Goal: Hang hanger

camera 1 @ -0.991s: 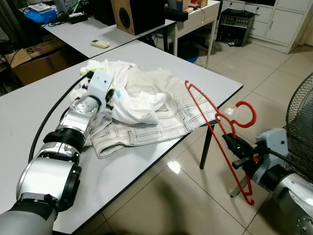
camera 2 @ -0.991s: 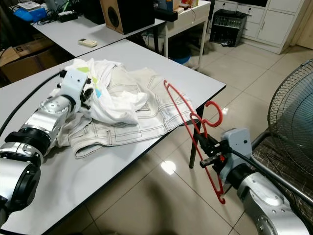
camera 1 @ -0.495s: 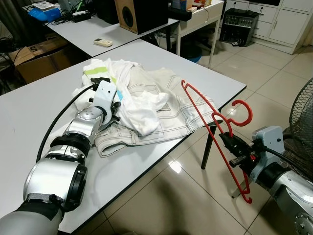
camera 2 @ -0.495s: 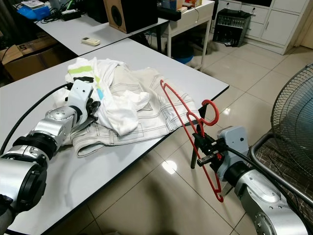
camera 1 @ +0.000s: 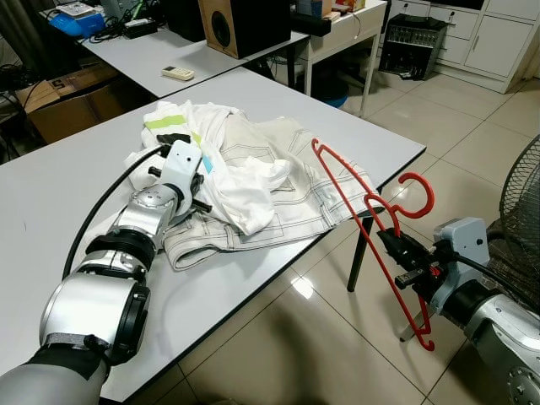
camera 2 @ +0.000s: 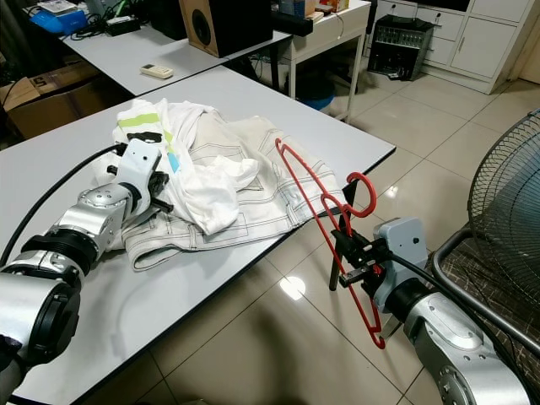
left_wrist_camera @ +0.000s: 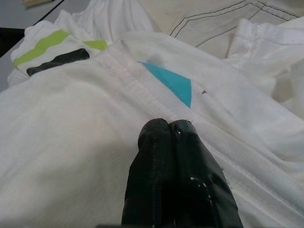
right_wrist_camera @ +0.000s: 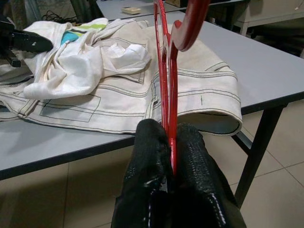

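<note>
A red plastic hanger (camera 1: 344, 171) is held off the table's right edge, its hook (camera 1: 419, 181) pointing up and away from me. My right gripper (camera 1: 396, 253) is shut on it near the hook, with both black fingers (right_wrist_camera: 147, 156) pinching the red bar (right_wrist_camera: 164, 61). A white shirt (camera 1: 240, 181) with a green stripe and a teal tag (left_wrist_camera: 173, 83) lies crumpled on beige shorts (camera 1: 295, 207) on the grey table (camera 1: 51, 194). My left gripper (left_wrist_camera: 168, 124) is shut on the shirt's collar seam, at the near left side of the pile (camera 1: 196, 184).
A standing fan (camera 1: 525, 194) is close on the right, behind my right arm. A second table carries a black speaker (camera 1: 245, 25) and a remote (camera 1: 177, 73). A cardboard box (camera 1: 59, 101) sits at the far left. Tiled floor lies under the hanger.
My left gripper has come down a little with the shirt collar, and the green stripe now shows. The hanger and right gripper have barely moved.
</note>
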